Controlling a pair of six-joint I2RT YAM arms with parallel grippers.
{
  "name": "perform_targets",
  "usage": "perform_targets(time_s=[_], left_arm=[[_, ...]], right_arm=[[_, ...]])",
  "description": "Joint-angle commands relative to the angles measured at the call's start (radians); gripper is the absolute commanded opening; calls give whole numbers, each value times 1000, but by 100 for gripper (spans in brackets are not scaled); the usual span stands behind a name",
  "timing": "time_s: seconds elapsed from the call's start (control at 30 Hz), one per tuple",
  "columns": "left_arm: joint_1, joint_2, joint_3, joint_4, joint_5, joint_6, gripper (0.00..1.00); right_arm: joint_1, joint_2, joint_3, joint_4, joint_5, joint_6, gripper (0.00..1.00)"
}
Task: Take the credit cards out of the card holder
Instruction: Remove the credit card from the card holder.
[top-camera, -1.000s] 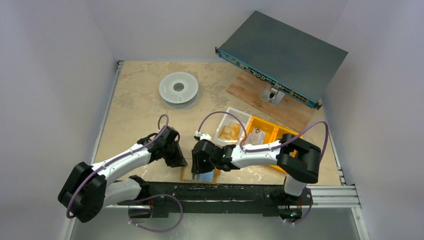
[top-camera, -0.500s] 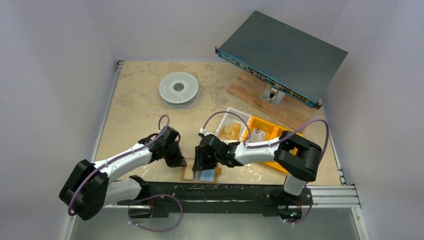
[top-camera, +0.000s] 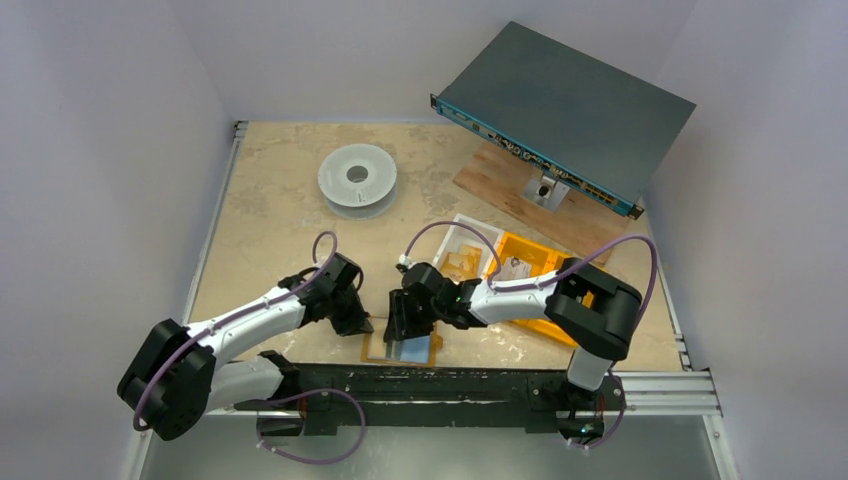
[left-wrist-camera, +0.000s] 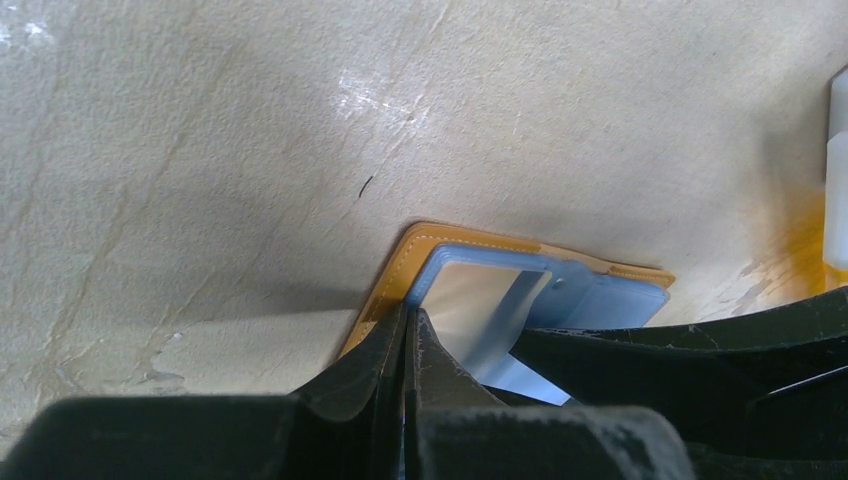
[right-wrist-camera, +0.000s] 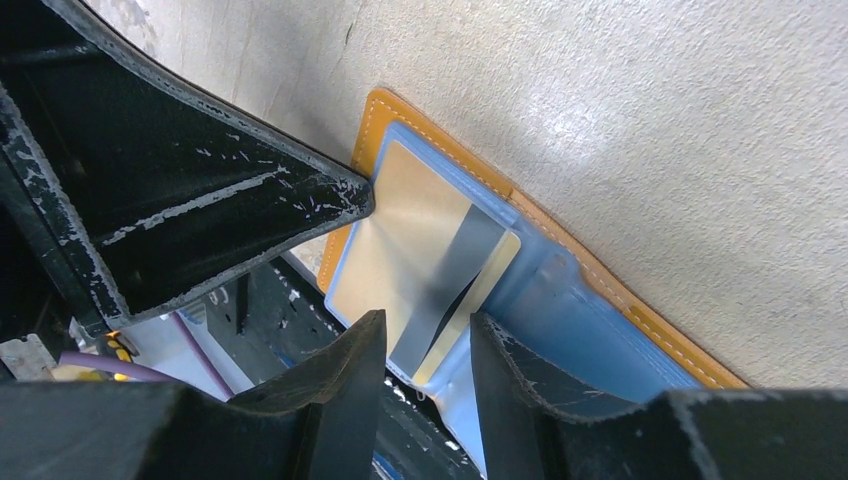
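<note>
With the card holder (top-camera: 400, 349) lying opened flat at the near edge of the counter (top-camera: 270, 220), its blue lining up, the job looks only part done: a pale gold card (right-wrist-camera: 420, 240) with a dark stripe sits in the pocket, not yet drawn out, and no loose card shows on the stone-look surface. The left end effector (left-wrist-camera: 405, 322) has its fingers pressed together, tips on the holder's left edge, apparently pinning it; whether they pinch the leather cannot be told. The right end effector (right-wrist-camera: 425, 345) hovers over the card's free end with a narrow gap between its fingers, holding nothing that can be seen. Whether more cards lie beneath the first is hidden. Judging from this, pulling out the card is what remains. Beyond, the mottled beige counter carries a white spool (top-camera: 357, 177), a white tray (top-camera: 462, 250) beside orange bins (top-camera: 530, 265), and a grey equipment box (top-camera: 565, 105) propped above a wooden board (top-camera: 500, 175). Pale, bare walls close in on three sides.
</note>
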Motion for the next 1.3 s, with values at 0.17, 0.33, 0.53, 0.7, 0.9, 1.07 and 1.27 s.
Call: perform_targets(time_s=[0.17, 0.33, 0.53, 0.7, 0.9, 1.07, 1.27], left_arm=[[-13, 14, -6, -84, -64, -70, 0], [-13, 22, -3, -77, -55, -69, 0], [-15, 20, -7, -71, -47, -71, 0], [-43, 21, -10, -59, -42, -82, 0], [-89, 39, -10, -46, -42, -121, 0], [-90, 23, -8, -52, -58, -134, 0], [-86, 53, -19, -47, -56, -145, 0]], right_arm=[[-16, -47, 39, -34, 117, -33, 37], [-12, -58, 20, -77, 145, -14, 37], [-12, -31, 9, -50, 120, -5, 37], [-12, -2, -3, 55, 35, 8, 37], [-13, 15, -3, 138, -33, 16, 37], [-21, 6, -23, 178, -51, 32, 36], [-47, -57, -100, 237, -57, 74, 28]])
